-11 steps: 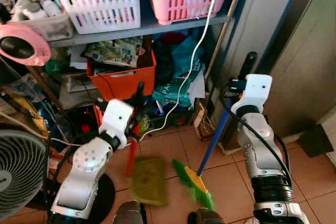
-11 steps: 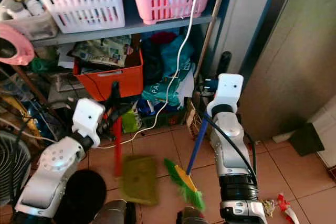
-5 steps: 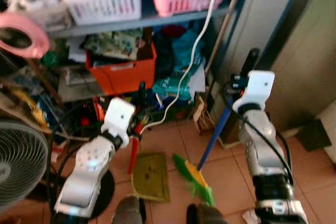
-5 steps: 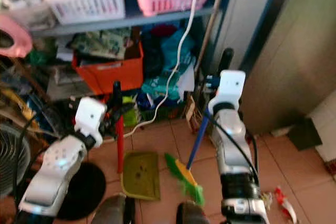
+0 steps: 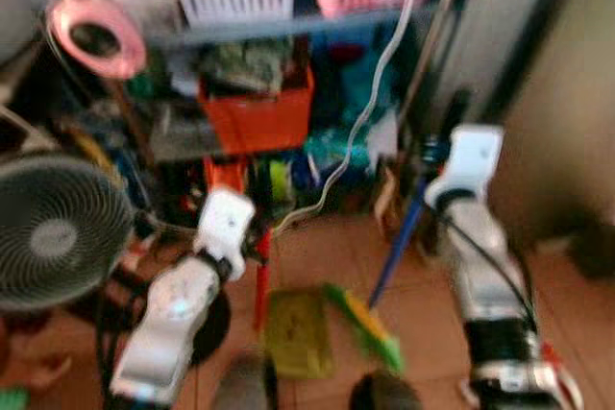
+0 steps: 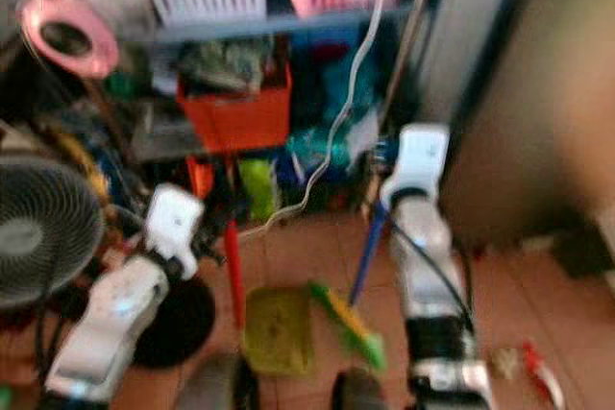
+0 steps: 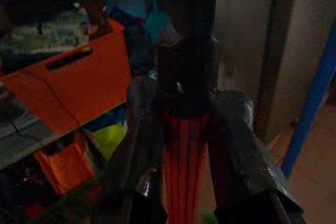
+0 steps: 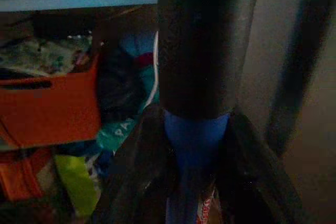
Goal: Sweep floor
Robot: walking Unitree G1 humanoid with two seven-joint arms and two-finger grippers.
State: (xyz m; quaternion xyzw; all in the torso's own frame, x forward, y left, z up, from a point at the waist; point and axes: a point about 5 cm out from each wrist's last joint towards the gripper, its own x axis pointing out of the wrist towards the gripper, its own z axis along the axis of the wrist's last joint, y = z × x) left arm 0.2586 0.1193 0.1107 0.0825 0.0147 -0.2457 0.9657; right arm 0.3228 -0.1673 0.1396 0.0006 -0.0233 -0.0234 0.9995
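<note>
Grippers clamp slim round handles — left gripper red dustpan, right gripper blue broom.

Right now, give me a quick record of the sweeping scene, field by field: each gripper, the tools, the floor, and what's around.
left gripper: jaws shut on the red dustpan handle
right gripper: jaws shut on the blue broom handle
dustpan: olive-green dustpan tray resting on the terracotta tile floor
broom: green-and-yellow broom bristles beside the tray, on the right
debris: small red scraps on the tiles, far right
surroundings: cluttered shelf unit, orange plastic crate, grey standing fan
image quality: blurred
</note>
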